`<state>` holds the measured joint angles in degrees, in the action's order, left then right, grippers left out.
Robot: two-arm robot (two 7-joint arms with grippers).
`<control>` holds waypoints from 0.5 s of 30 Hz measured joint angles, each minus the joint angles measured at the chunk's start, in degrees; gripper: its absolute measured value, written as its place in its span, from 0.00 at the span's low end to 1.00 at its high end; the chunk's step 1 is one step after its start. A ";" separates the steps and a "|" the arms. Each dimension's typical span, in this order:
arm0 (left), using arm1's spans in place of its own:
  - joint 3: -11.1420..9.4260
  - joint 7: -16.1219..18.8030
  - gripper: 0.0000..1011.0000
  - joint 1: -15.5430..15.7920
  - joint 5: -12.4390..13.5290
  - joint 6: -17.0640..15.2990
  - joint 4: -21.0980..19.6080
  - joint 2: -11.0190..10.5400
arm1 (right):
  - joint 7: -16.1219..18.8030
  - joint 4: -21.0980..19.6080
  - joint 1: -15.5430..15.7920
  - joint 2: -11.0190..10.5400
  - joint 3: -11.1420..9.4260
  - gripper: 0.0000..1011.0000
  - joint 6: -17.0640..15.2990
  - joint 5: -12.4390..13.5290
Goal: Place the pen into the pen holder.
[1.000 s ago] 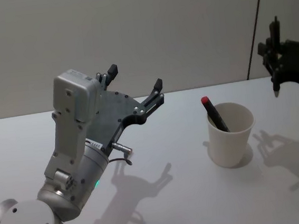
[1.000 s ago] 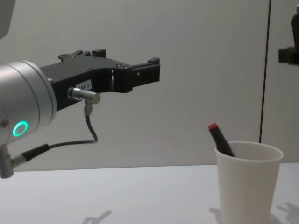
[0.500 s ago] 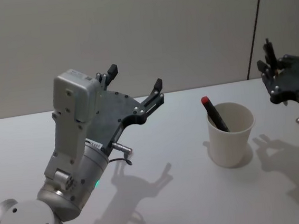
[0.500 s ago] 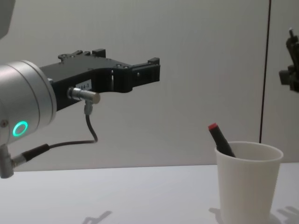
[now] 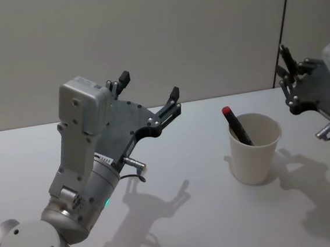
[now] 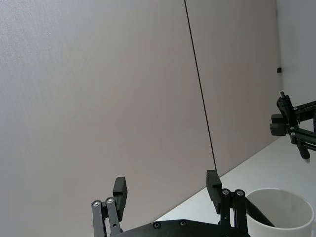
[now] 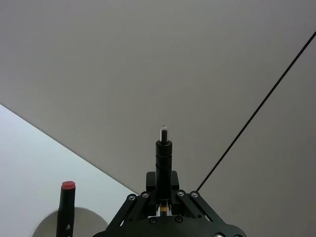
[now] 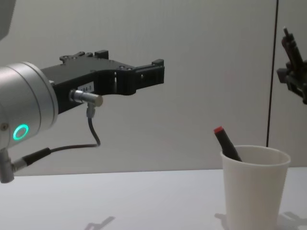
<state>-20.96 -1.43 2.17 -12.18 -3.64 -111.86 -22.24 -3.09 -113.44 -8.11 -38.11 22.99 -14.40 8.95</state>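
Nearest, the left gripper [image 5: 151, 98] hangs open and idle. Beyond it the pen holder [image 5: 255, 147] already keeps a red-capped marker [image 5: 236, 126]. Farther right, above the rim, the right gripper [image 5: 286, 77] pinches the pen [image 7: 163, 163], its long axis pointing up, away from the cup.

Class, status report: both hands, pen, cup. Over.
Left hand open, raised above the table. Right hand shut on slim black pen, raised right of the white paper cup. Red-capped black marker already inside. Nothing in the way.
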 joint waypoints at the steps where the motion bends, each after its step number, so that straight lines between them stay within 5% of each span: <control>1: 0.00 0.00 0.99 0.00 0.00 0.00 0.00 0.00 | 0.02 0.02 -0.05 0.19 0.04 0.13 -0.01 -0.28; 15: 0.00 0.00 0.99 0.00 0.00 0.00 0.00 0.00 | 1.80 1.30 -0.84 2.72 0.44 0.13 -0.27 -3.05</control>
<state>-20.95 -1.44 2.17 -12.18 -3.64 -111.86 -22.24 -1.29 -112.14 -8.94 -35.39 23.43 -14.67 5.89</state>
